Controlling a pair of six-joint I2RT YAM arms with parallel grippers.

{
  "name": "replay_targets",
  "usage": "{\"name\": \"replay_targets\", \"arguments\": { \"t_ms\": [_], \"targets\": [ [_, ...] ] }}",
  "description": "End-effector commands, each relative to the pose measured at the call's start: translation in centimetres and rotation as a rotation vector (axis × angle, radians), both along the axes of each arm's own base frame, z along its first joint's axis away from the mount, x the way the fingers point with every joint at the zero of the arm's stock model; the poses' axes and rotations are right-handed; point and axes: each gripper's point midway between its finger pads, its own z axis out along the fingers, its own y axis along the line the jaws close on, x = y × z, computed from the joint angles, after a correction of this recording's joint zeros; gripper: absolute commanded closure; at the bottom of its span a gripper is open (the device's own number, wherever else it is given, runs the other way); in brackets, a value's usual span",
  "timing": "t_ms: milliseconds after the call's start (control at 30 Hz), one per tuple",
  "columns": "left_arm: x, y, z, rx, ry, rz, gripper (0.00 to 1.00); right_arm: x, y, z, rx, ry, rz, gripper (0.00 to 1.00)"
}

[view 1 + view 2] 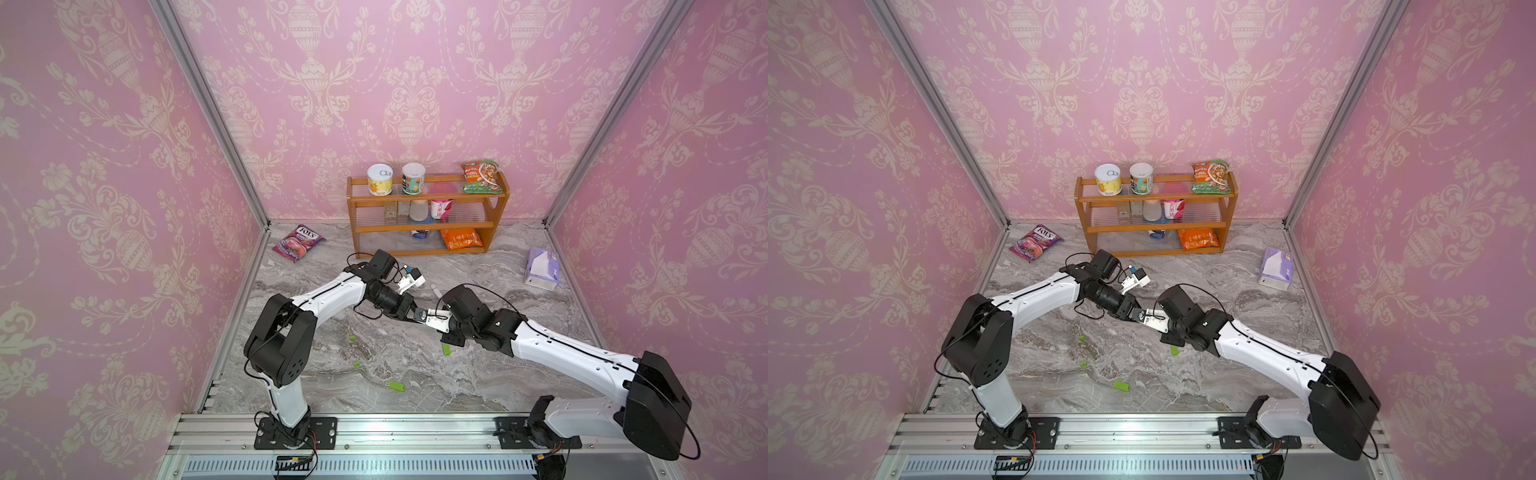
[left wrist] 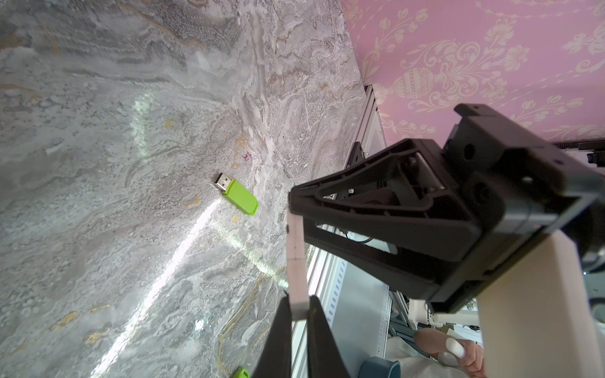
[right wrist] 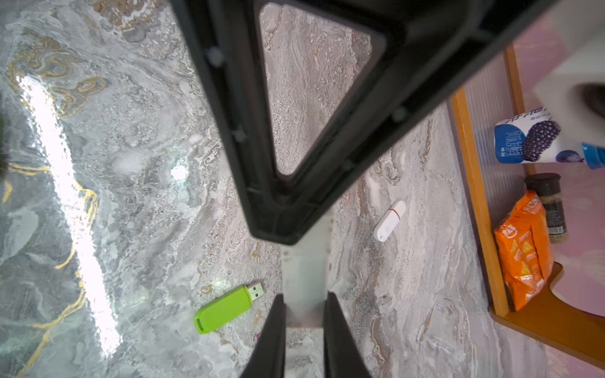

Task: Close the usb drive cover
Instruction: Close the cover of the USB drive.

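The left hand and right hand each clamp an end of the slim white plastic usb drive; a skewed push could jam it.

White usb drive, grey-veined marble table, pink damask walls

wooden shelf at back; candy bag, tissue pack apart

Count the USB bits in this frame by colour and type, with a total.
green drives: 2
small green pieces, likely caps: 2
loose white drive: 1
held white drive: 1
Total: 6
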Motion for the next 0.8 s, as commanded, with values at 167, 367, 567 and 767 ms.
{"name": "replay_targets", "arguments": {
  "t_ms": [167, 367, 567, 767],
  "targets": [
    [-2.5, -3.9, 0.5, -0.074, -0.021, -0.115, 1.00, 0.9, 10.8, 18.2, 0.655, -0.430, 0.247, 1.00],
    [-3.1, -3.9, 0.8, -0.091, -0.009, -0.140, 1.00, -0.7, 11.0, 19.4, 0.716, -0.438, 0.320, 1.00],
    [-3.8, -3.8, 1.0, -0.086, -0.017, -0.167, 1.00, -2.5, 10.9, 20.9, 0.765, -0.416, 0.386, 1.00],
    [-5.0, -4.3, 0.8, -0.070, -0.041, -0.216, 1.00, -3.3, 10.6, 22.3, 0.820, -0.392, 0.411, 1.00]
  ]
}}
